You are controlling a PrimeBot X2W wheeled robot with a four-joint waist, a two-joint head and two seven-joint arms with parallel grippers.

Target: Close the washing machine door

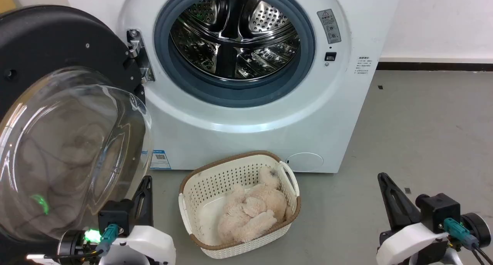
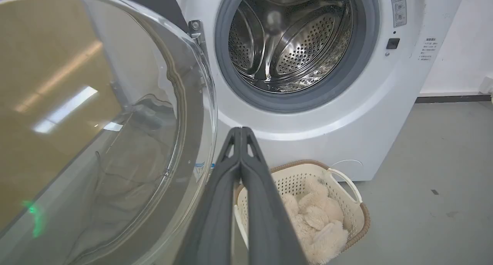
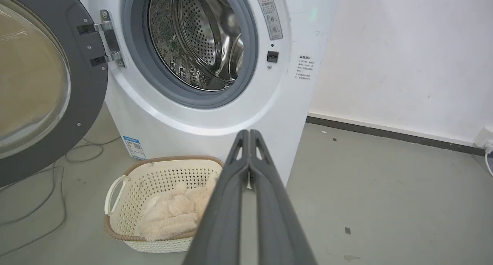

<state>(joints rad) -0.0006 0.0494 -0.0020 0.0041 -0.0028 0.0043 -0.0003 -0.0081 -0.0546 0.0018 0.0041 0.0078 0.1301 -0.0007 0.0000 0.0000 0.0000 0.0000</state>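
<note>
WIDE OPEN: The washing machine door (image 1: 65, 122) stands swung out on its metal hinge (image 1: 136, 53), its bulging glass window just to the left of the left end effector (image 1: 147, 180). That end effector's two dark fingers are pressed flat together with nothing between them. Whether they touch the glass cannot be made out. The right end effector (image 1: 382, 177), likewise closed and empty, hangs low over the grey floor (image 1: 423, 134), well apart from the door, with the white washing machine (image 1: 250, 126) ahead of it and to its left.

Ahead of and above the left end effector gapes the steel drum (image 1: 235, 34), ringed in grey rubber, with no laundry visible inside. A cream laundry basket (image 1: 231, 157) sits on the floor between the two end effectors, hard by the machine's front, and a pale fluffy bundle (image 1: 250, 215) lies in it.

The closed fingers look set for pushing rather than grasping, and the left arm is the one nearer the door. The door's inner face is the one turned toward it, so closing likely means reaching round the free edge to the outer side. Whether the basket clears the door's sweep cannot be judged. The task looks not yet begun.
</note>
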